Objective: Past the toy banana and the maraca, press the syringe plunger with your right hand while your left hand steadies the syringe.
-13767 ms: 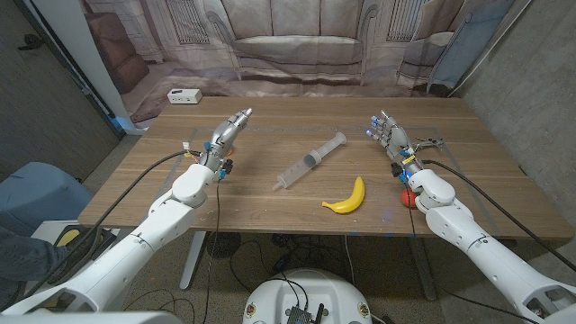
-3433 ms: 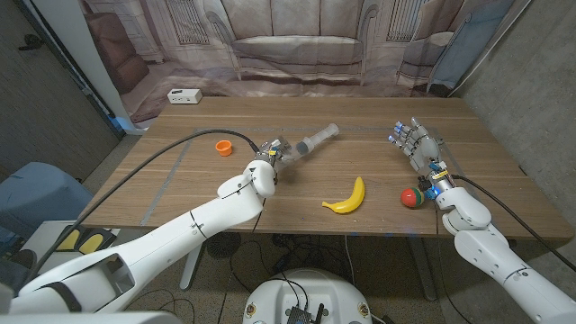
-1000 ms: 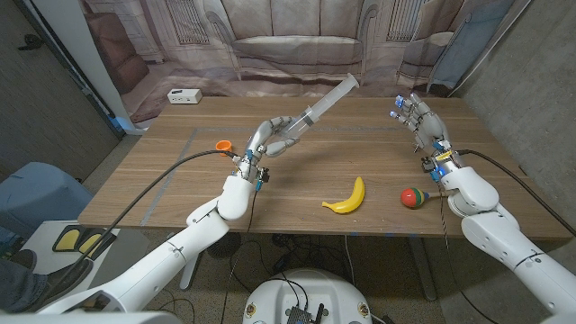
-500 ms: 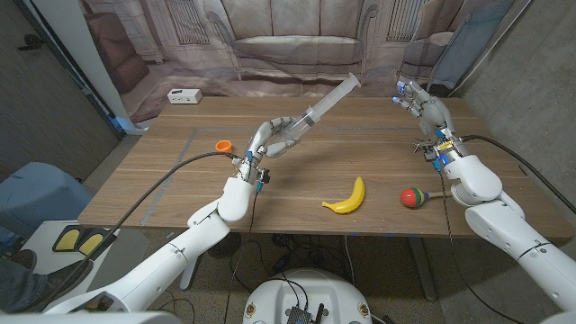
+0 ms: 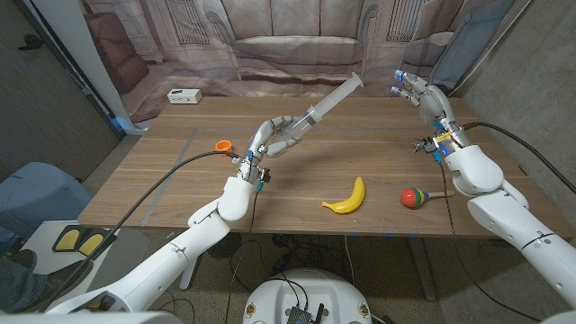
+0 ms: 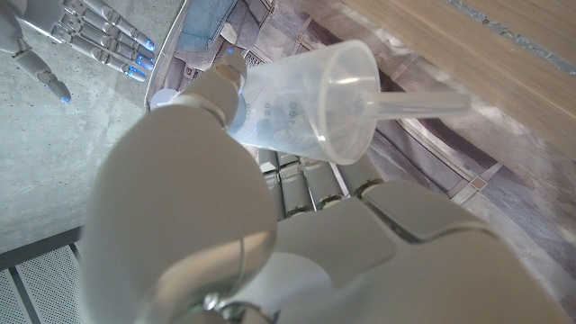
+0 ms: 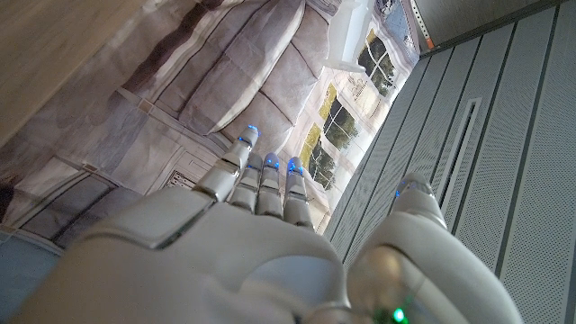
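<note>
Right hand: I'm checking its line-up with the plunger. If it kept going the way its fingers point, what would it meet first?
Probably nothing on the table: the right hand points toward the backdrop, while the syringe sits off to its side. Depth is unclear.

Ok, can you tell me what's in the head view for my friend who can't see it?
The left hand holds a syringe up over a wooden table, while the right hand hangs open beside its plunger end. A banana, maraca and orange cup lie on the table.
</note>
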You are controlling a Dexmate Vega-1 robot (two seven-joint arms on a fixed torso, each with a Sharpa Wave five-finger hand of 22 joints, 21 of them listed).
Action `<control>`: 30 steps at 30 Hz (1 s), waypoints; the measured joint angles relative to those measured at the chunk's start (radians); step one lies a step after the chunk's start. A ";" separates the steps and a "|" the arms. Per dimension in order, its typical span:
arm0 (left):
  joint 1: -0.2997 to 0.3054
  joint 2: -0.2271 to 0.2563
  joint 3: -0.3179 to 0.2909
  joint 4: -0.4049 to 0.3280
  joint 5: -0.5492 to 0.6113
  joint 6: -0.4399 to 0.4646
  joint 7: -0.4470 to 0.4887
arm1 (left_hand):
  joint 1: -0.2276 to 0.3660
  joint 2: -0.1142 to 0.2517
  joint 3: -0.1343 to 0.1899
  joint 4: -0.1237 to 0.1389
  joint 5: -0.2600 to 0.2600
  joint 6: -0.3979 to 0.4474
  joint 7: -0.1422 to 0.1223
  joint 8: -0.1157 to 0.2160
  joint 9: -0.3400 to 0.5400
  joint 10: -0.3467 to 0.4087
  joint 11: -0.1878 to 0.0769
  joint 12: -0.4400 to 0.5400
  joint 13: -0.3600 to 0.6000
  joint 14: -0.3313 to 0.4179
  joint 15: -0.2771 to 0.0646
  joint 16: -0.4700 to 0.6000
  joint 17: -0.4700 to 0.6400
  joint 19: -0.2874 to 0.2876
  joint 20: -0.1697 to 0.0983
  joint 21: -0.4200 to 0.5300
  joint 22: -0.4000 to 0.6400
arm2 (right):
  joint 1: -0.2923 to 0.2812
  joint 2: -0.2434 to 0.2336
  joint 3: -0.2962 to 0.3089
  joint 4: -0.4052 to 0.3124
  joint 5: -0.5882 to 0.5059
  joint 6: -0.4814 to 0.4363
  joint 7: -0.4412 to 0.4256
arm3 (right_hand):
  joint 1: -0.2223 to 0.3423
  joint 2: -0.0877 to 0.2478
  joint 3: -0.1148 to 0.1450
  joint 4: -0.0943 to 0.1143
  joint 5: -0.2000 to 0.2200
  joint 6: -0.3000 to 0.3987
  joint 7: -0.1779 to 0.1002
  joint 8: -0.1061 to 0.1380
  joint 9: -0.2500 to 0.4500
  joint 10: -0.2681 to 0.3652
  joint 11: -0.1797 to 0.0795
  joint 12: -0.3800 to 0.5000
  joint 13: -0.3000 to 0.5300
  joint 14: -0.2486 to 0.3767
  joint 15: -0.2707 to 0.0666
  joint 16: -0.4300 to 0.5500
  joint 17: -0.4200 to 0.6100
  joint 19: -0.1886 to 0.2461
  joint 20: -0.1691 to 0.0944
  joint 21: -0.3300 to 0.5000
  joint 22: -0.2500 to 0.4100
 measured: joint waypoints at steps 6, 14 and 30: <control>-0.003 -0.004 -0.001 0.000 0.005 -0.006 -0.002 | 0.000 0.000 0.000 0.000 -0.001 0.000 0.000 0.000 0.000 0.000 0.000 -0.001 0.004 0.000 0.000 0.000 0.000 -0.001 -0.006 0.000 -0.001 | 0.024 -0.011 -0.011 -0.002 -0.020 -0.006 0.013 | 0.006 0.005 0.000 0.000 0.000 0.000 0.000 0.000 0.000 0.000 0.000 0.000 0.000 0.002 -0.002 0.000 0.000 0.003 -0.006 0.000 0.000; -0.007 -0.006 -0.001 0.001 0.008 -0.013 -0.005 | 0.000 0.000 0.000 0.000 -0.003 0.000 0.000 0.000 0.000 0.000 0.000 -0.001 0.004 0.005 0.002 0.000 -0.003 0.001 -0.007 0.008 -0.003 | 0.053 -0.024 -0.028 -0.002 -0.030 -0.012 0.042 | 0.009 0.009 0.000 0.000 0.000 0.004 0.004 0.005 0.000 0.016 -0.003 0.000 0.000 0.012 -0.010 0.000 0.000 0.019 -0.010 0.005 0.000; -0.009 -0.010 -0.004 -0.002 0.016 -0.015 -0.007 | 0.000 0.000 0.000 0.000 -0.007 0.000 0.000 -0.002 0.000 0.000 0.000 -0.005 0.010 0.006 0.002 0.000 -0.003 0.001 -0.008 0.015 -0.003 | 0.097 -0.040 -0.057 0.000 -0.034 -0.016 0.097 | 0.021 0.021 0.003 -0.003 0.000 0.030 0.000 0.009 0.000 0.047 -0.010 0.006 0.000 0.056 -0.020 0.009 0.000 0.062 -0.007 0.012 0.000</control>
